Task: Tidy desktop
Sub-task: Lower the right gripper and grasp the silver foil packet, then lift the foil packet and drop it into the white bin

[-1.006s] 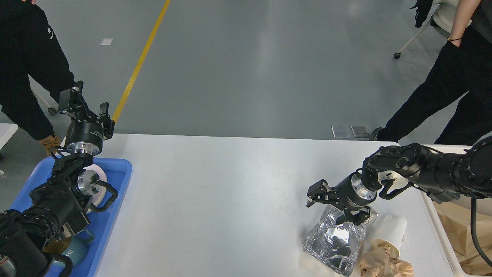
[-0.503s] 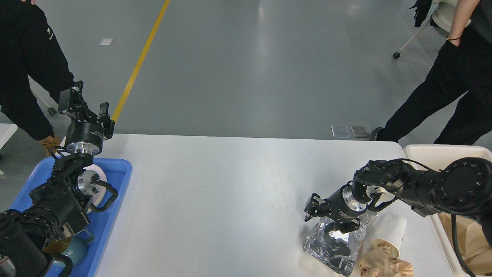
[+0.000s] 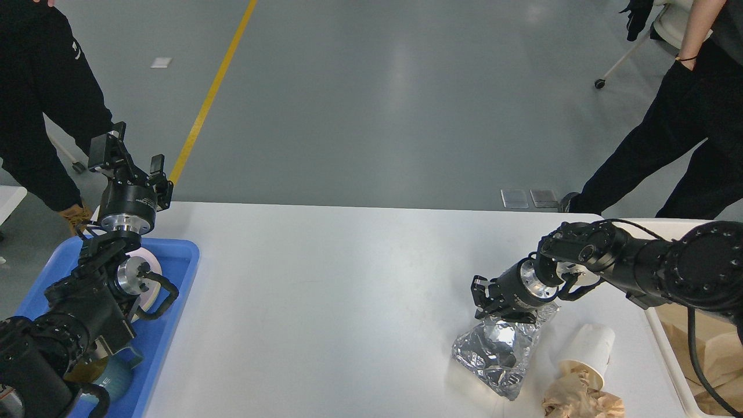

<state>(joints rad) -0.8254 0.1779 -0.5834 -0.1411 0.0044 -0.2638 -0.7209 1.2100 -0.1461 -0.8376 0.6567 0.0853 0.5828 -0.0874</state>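
The white desktop (image 3: 348, 290) fills the middle of the head view. A crumpled silver foil bag (image 3: 499, 354) lies at its front right. My right gripper (image 3: 497, 303) is shut on the bag's upper edge, and the bag still lies on the table. A white paper cup (image 3: 589, 348) lies on its side just right of the bag, with crumpled brown paper (image 3: 580, 399) at its mouth. My left gripper (image 3: 125, 155) is open and empty, raised above the table's far left corner.
A blue tray (image 3: 177, 273) sits at the left edge, holding a white disc (image 3: 152, 285) and a teal mug (image 3: 113, 378). A cream bin (image 3: 664, 331) with brown paper stands at the right edge. People stand beyond the table at far left and far right.
My right gripper dropped onto the foil bag, closed on its top edge and pulled it slightly left, away from the cup. The left arm has not moved.
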